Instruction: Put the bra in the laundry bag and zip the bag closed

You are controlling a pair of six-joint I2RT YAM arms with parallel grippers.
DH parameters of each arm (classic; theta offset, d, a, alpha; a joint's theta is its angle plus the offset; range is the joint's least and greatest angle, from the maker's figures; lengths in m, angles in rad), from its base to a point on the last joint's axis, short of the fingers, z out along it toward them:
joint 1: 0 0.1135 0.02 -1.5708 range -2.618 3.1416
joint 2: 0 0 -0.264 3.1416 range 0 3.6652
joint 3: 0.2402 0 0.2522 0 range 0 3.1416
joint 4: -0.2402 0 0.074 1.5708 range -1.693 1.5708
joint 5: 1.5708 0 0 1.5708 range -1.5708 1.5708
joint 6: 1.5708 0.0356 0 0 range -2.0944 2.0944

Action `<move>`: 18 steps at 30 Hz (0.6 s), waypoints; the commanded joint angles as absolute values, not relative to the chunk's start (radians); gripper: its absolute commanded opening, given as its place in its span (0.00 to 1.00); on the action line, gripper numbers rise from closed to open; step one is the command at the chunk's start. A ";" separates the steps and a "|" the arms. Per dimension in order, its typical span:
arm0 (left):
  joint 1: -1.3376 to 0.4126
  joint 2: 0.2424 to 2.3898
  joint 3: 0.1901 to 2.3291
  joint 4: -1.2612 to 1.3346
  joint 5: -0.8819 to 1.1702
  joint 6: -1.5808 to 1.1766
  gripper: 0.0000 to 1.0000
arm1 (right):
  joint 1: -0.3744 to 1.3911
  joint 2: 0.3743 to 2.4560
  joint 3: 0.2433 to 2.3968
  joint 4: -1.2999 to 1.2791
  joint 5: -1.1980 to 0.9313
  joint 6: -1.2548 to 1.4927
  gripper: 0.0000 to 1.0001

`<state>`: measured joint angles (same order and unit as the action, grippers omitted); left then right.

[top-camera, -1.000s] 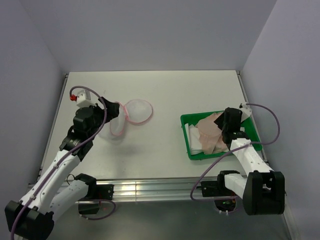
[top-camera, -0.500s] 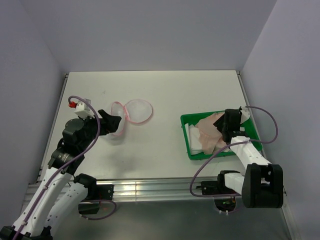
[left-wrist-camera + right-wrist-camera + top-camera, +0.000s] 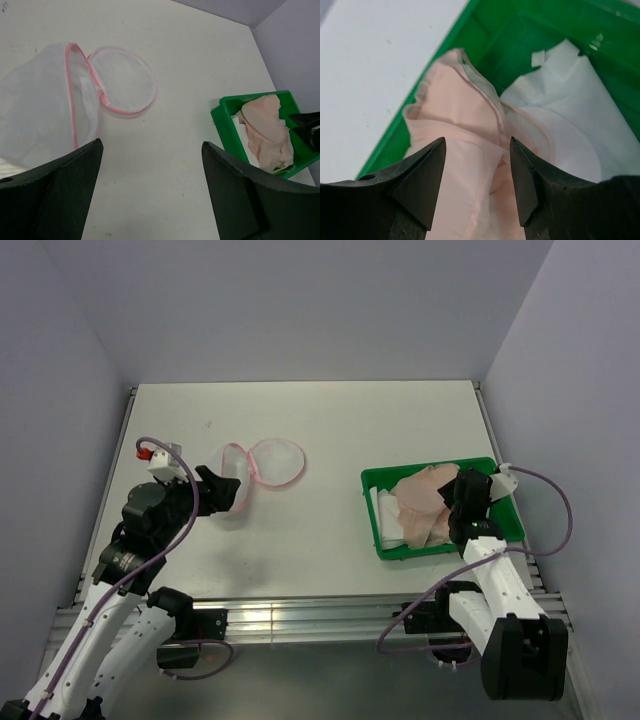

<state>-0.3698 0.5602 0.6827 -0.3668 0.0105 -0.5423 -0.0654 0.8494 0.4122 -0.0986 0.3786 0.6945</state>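
The bra [image 3: 455, 115] lies crumpled in the green tray [image 3: 520, 25], just under the right tool [image 3: 477, 142], whose jaws stand wide, holding nothing. The laundry bag [image 3: 80, 95] lies unzipped ahead of the left tool [image 3: 150, 165], equally open and empty. Picking, bagging and zipping all remain, I judge.

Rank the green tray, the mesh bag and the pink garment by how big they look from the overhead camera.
Largest: green tray.
Then the laundry bag, lying open in two halves.
Smallest: the bra, crumpled in the tray, so its true size is unsure.
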 commanded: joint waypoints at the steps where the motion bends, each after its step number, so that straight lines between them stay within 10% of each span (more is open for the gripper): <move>1: -0.371 0.538 0.690 -0.351 0.006 -0.522 0.87 | -0.075 0.934 0.428 -0.110 0.362 0.719 0.61; 6: -0.371 0.538 0.692 -0.359 0.006 -0.517 0.87 | -0.080 0.983 0.431 -0.045 0.226 0.753 0.57; 10: -0.370 0.534 0.692 -0.359 0.006 -0.518 0.87 | -0.068 0.930 0.411 0.039 0.187 0.729 0.01; 18: -0.357 0.546 0.692 -0.353 0.006 -0.520 0.86 | 0.168 0.709 0.521 0.094 0.132 0.594 0.00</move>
